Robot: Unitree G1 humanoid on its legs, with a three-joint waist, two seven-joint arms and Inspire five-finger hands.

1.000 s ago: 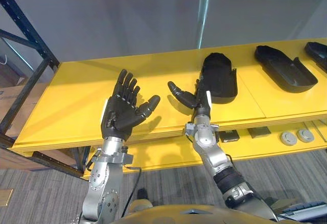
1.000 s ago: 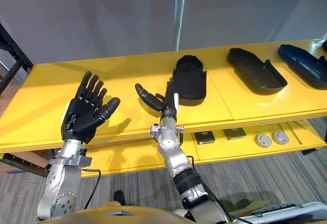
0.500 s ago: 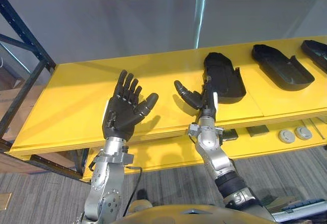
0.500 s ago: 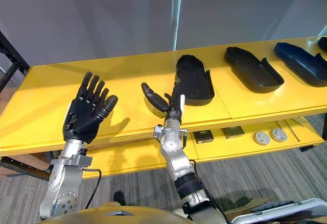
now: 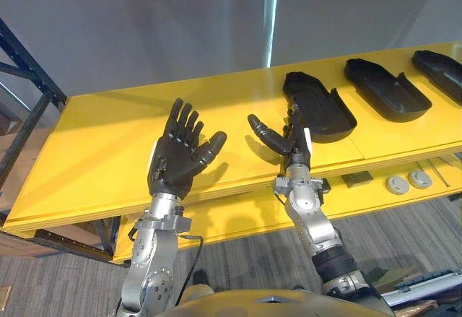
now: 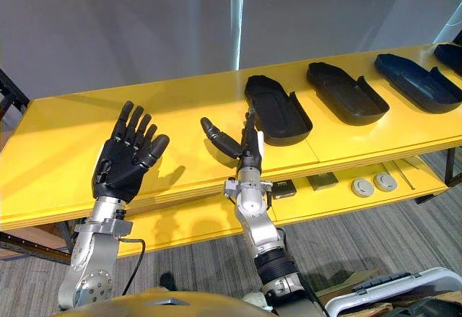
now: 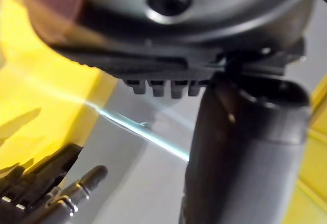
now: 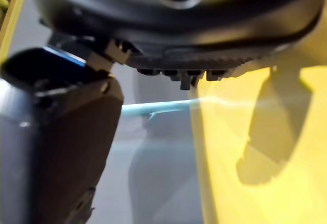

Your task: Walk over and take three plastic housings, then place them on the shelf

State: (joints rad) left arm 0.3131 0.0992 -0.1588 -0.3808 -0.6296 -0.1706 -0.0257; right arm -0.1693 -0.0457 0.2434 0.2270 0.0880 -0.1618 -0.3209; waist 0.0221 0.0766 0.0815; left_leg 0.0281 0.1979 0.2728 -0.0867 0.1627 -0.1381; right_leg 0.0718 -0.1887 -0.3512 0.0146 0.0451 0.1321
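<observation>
Plastic housings [image 6: 281,111] lengthwise front-to-back on shelf [image 6: 65,136]

wall [image 5: 144,28]: grey | yellow shelf [image 5: 94,151]: two tiers | floor [image 6: 404,237]: grey carpet | dark rack frame [image 5: 32,63]: left

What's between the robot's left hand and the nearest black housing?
The open right hand, over bare yellow shelf, stands between left hand and housing in the right eye view.

Black plastic housings [image 6: 278,111] in row, hollow-up, on yellow shelf [image 6: 180,107].
</observation>
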